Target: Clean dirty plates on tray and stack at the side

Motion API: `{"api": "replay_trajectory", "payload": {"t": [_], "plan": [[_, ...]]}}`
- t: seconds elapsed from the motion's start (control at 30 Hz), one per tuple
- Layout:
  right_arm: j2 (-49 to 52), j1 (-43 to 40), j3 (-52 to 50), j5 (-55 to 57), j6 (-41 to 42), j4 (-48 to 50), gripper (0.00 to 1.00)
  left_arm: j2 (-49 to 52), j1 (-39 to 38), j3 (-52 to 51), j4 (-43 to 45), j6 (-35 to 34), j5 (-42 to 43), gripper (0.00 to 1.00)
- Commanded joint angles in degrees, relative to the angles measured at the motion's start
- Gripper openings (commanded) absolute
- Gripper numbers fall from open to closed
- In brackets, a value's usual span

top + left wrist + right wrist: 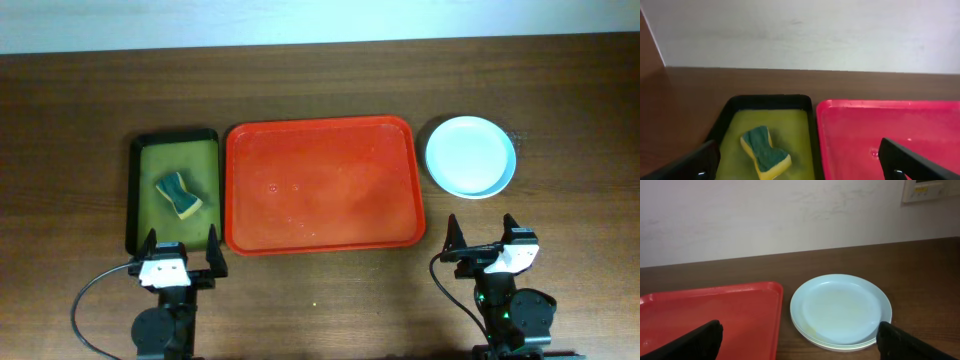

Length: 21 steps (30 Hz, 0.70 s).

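The plates (470, 156) stand stacked on the table to the right of the red tray (320, 185); the top one is pale blue-white. The right wrist view shows the stacked plates (840, 310) with layered rims, beside the tray's right edge (715, 315). The tray holds only a few water drops. My right gripper (482, 238) is open near the front edge, short of the plates, with its fingers (700, 340) spread and nothing between them. My left gripper (181, 250) is also open and empty, in front of the olive-green tray. In the left wrist view the red tray (890, 130) fills the right side.
A black-rimmed olive-green tray (150, 155) lies left of the red tray and holds a yellow and green sponge (178, 194), also seen as the sponge (765, 152) in the left wrist view. A pale wall runs behind the table's far edge.
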Motion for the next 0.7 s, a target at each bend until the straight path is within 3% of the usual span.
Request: {"api": "replay_trajectory", "payload": {"t": [0.0, 0.1, 0.67], "plan": [[-0.4, -0.3, -0.5, 0.3, -0.2, -0.1, 0.99, -0.4, 0.1, -0.2, -0.2, -3.7, -2.1, 0.99], [-0.4, -0.3, -0.5, 0.3, -0.2, -0.1, 0.99, -0.4, 0.1, -0.2, -0.3, -1.0, -0.3, 0.99], [-0.4, -0.3, -0.5, 0.3, -0.2, -0.1, 0.98, -0.4, 0.1, -0.1, -0.2, -1.0, 0.0, 0.99]]}}
